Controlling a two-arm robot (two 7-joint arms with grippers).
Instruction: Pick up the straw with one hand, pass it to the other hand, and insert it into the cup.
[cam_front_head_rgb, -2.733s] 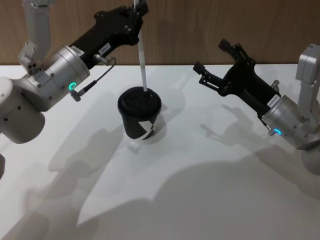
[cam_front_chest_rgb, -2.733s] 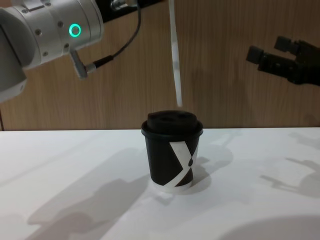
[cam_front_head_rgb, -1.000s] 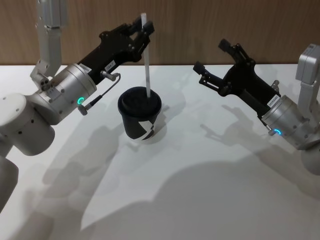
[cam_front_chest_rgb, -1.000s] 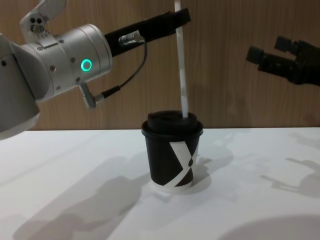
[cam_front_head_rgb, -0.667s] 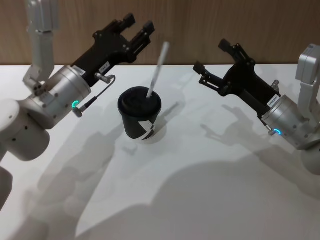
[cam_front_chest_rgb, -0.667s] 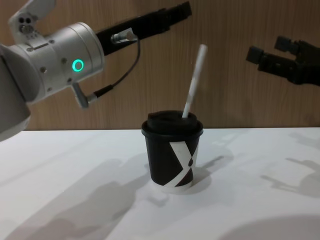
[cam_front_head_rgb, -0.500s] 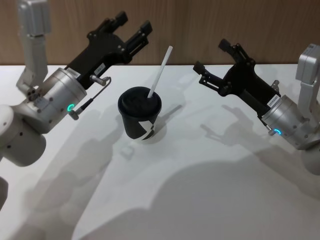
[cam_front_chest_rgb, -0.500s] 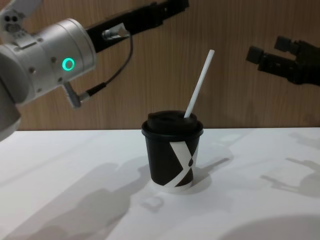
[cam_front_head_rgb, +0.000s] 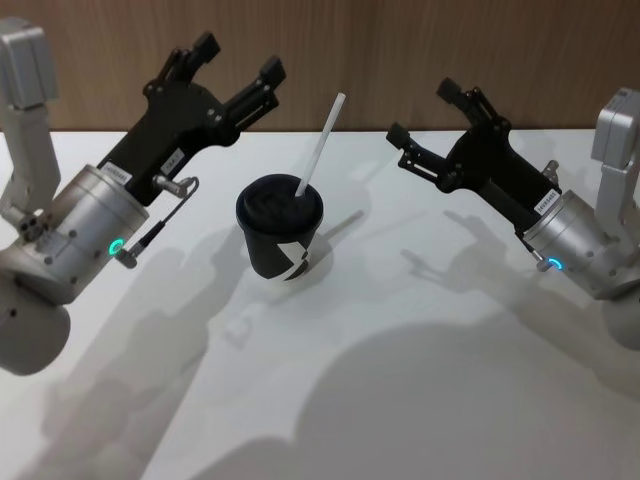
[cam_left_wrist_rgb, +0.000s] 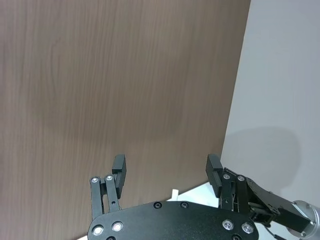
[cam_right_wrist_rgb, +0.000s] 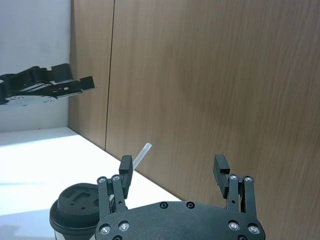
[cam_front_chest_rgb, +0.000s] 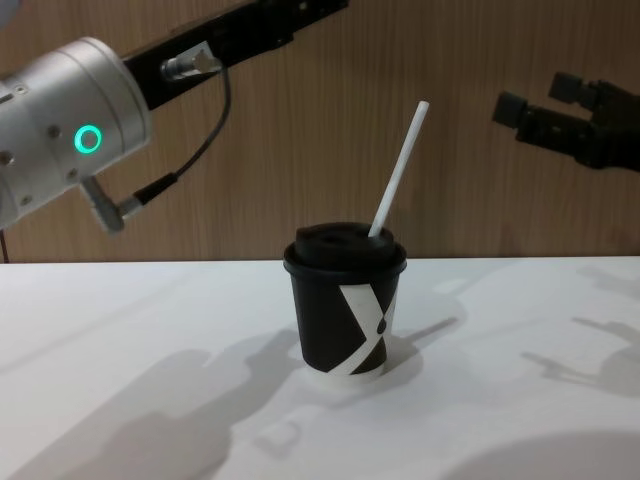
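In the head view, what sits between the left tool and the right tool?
The cup with the straw leaning out of its lid stands between the open left tool and the open right tool; neither touches it.

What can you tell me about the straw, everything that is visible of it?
The straw is a thin, straight white tube, plain and smooth, plastic or paper by its look. Its lower end goes through the lid of the cup, and the visible part rises above the lid, leaning toward the robot's right. The part inside is hidden. The lid is all that touches it: the left gripper is open and off to its left, the right gripper open and apart on the other side. Its top end is open and free.
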